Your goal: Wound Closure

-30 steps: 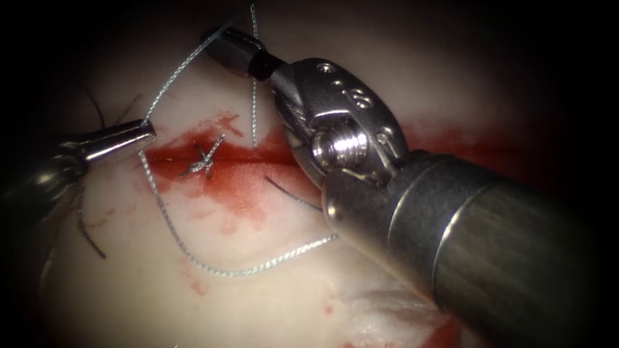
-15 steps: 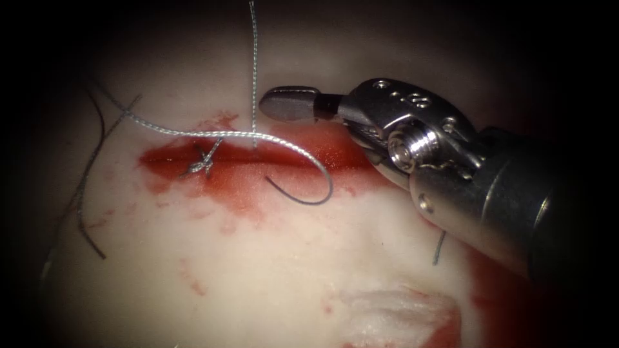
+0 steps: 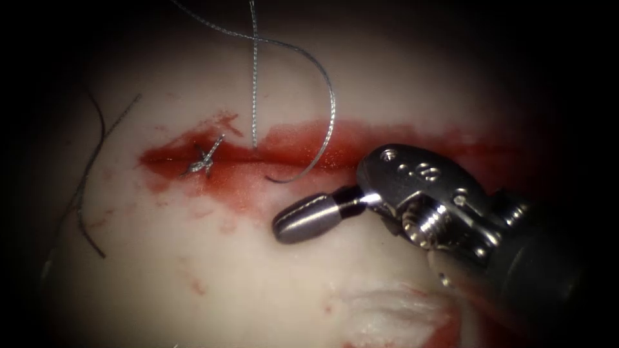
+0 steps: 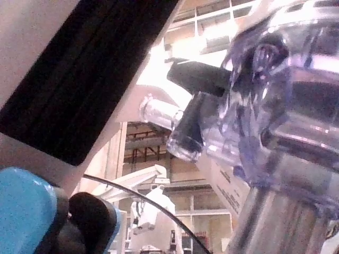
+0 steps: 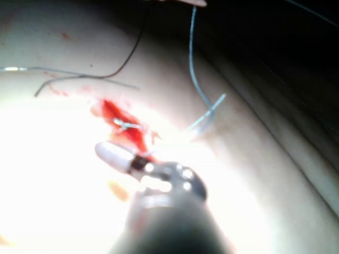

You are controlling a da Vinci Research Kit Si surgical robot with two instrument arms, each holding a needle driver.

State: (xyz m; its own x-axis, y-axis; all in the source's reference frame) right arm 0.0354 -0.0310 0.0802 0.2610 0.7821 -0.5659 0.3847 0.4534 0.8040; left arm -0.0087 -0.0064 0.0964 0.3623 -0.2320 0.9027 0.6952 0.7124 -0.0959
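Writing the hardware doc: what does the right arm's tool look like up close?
The right arm's tool has rounded, polished silver metal fingers on a short black neck. Behind sits a bright steel clevis with small round holes, stamped digits and a threaded screw head, joined to a dark grey cylindrical shaft.

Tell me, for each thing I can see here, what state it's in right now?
Right claw: shut, holding nothing, below the cut.
Cut: open, wet with red fluid.
Knot: tied across the cut's left end.
Thread: slack, looping over the cut.
Tissue: lying flat.
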